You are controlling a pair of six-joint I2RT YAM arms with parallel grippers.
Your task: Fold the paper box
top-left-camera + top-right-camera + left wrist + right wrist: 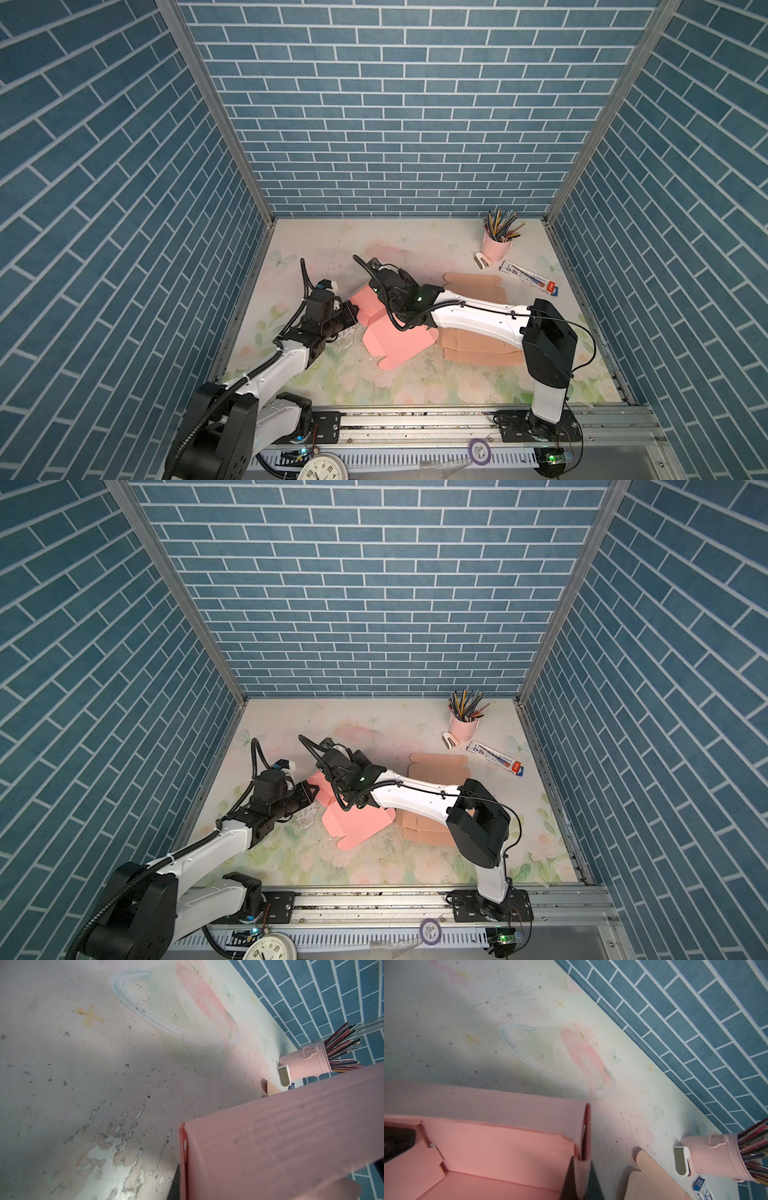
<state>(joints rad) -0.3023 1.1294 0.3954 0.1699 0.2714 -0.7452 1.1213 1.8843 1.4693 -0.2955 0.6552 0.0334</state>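
Observation:
The pink paper box (365, 307) (322, 791) stands half folded at mid-table, its flat lid panel (395, 343) lying toward the front. My left gripper (353, 313) (185, 1178) is shut on the box's left wall (270, 1147); one dark finger (175, 1180) shows beside the wall edge. My right gripper (580, 1164) is shut on the box's right wall (583, 1126), with the pink inside (498, 1147) open to its left. In both top views the right wrist covers its fingertips. The left gripper's finger (396, 1142) shows at the box's left side.
Flat tan cardboard blanks (473, 286) (478, 345) lie right of the box, partly under my right arm. A pink pencil cup (494, 245), a small white stapler (484, 261) and a pen pack (528, 278) sit at the back right. Blue brick walls enclose three sides.

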